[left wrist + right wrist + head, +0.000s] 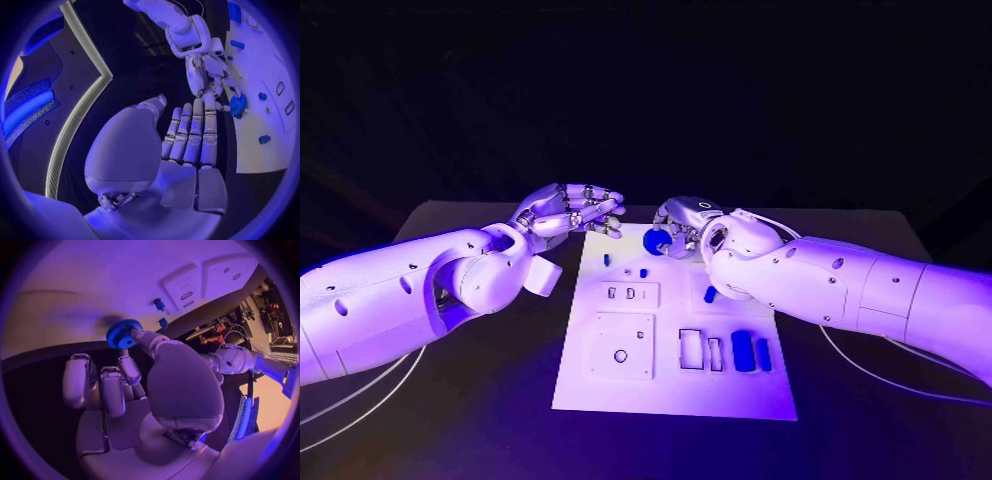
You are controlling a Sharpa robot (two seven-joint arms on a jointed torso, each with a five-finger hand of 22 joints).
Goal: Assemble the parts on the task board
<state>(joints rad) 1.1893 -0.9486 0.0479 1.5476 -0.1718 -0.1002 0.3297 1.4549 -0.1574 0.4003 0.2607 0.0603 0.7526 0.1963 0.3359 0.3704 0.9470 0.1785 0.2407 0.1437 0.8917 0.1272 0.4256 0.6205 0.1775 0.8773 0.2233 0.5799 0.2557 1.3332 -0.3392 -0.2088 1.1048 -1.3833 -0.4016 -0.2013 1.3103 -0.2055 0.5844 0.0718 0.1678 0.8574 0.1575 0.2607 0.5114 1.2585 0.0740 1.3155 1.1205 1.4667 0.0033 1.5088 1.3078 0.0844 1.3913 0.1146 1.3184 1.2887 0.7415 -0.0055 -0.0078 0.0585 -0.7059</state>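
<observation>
Right hand over the far end of the white task board, pinching a blue toothed gear at the tips of its fingers. Gear held flat-face outward, just off the board surface, probably so its centre hole can be lined up over a post. Near the fingers on the board, two small blue pegs, and beyond them recessed pockets. Left hand raised beside the board's far corner, grasping nothing, fingers part bent and close together, seemingly kept clear of the work. Well away from both sets of fingers, toward the near end of the board, blue bars lying beside empty slots. Black desk beneath.
</observation>
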